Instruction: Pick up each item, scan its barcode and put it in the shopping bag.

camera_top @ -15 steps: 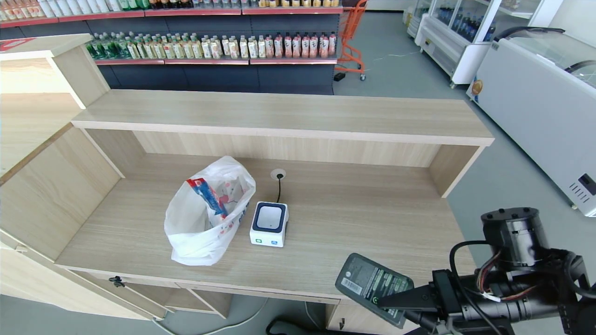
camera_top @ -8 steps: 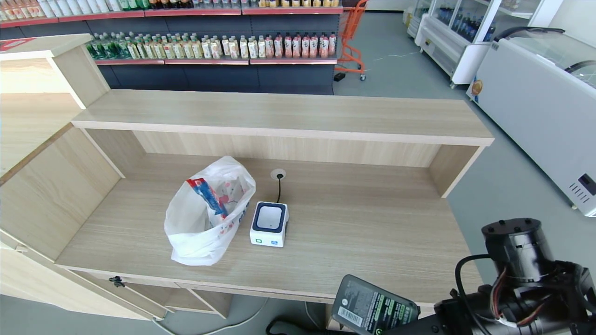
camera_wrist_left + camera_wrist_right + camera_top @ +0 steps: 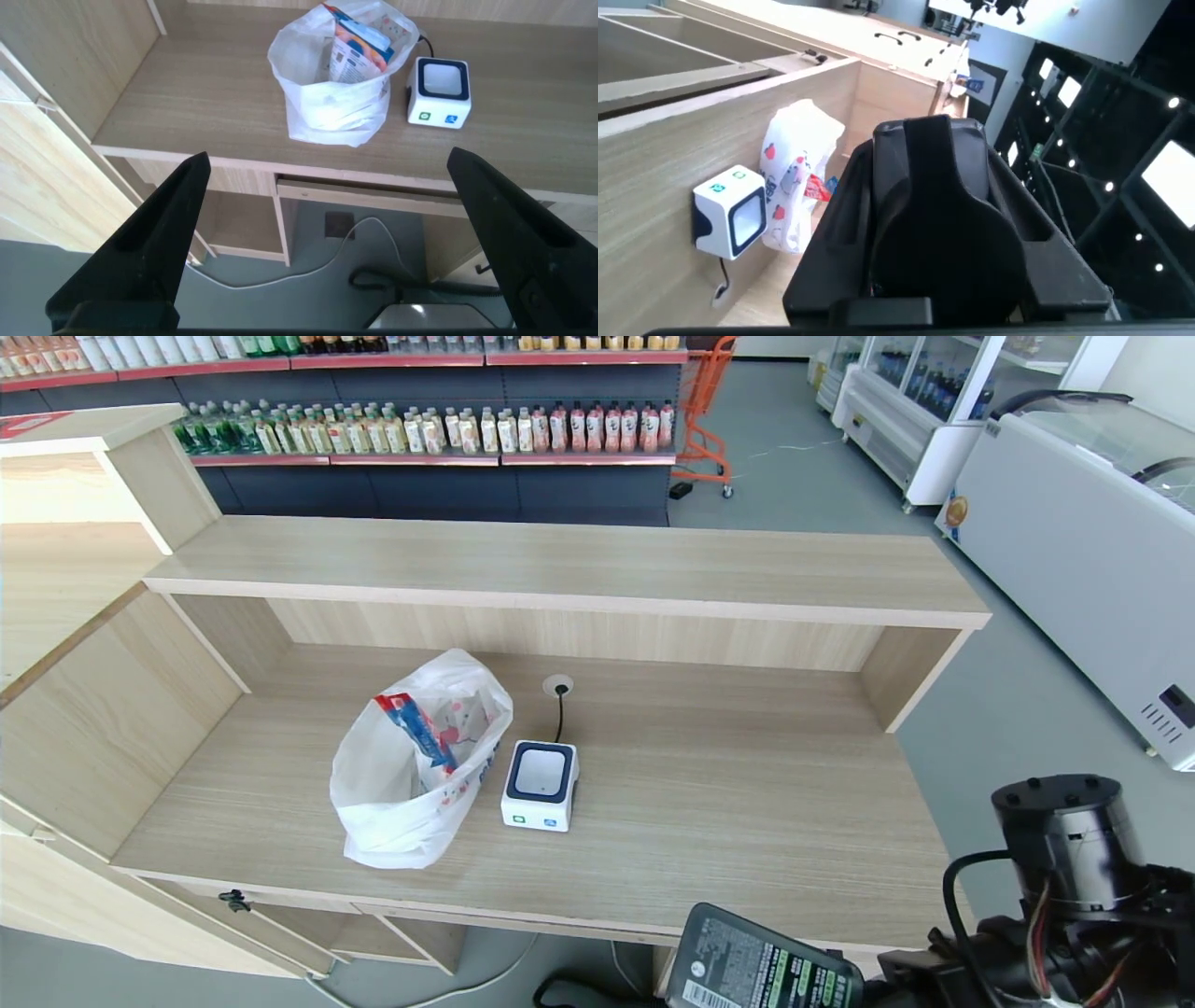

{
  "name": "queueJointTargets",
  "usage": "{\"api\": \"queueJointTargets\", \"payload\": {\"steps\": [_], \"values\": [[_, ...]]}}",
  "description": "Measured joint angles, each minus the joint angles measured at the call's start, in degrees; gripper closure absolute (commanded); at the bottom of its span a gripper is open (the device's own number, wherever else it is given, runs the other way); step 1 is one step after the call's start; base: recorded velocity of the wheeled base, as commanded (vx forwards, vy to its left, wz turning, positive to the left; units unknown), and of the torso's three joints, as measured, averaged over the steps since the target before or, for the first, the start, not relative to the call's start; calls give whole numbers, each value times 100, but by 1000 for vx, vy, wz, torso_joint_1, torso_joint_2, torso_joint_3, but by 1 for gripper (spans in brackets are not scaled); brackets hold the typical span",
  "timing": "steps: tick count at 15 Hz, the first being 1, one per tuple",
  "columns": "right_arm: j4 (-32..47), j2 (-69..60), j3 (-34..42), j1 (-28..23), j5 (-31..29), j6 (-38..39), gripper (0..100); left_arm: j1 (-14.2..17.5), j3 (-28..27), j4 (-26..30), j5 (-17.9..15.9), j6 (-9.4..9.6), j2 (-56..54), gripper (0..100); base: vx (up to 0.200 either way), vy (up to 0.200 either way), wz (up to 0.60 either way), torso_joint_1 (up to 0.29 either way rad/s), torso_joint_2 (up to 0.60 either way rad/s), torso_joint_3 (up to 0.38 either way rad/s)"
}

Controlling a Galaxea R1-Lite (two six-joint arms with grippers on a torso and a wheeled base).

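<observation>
Left gripper (image 3: 329, 163) hangs low in front of the counter's near-left side, its 2 fingers spread wide with nothing between them. On the wooden counter (image 3: 747, 803), left of centre, the white plastic shopping bag (image 3: 392, 803) stands with its mouth agape, and 1 red-and-blue packet (image 3: 415, 728) sticks up inside it. Just to the right of the bag sits the small white scanner (image 3: 541, 784), its dark-framed window facing up; a black cable (image 3: 560, 714) runs from its far side to a round hole in the countertop. Farther right, past the counter's near edge, the right gripper (image 3: 929, 187) is clamped on a dark flat pouch (image 3: 761, 966), held in the air with its printed back and barcode label turned upward, well apart from scanner and bag.
</observation>
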Motion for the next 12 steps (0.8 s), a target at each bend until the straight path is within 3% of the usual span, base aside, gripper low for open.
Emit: {"api": "queueJointTargets", "payload": {"steps": [12], "values": [[26,-286,67,52,226,-52,100,0,0,0,0,0,0,0,0,0,0,0,0,0]]}}
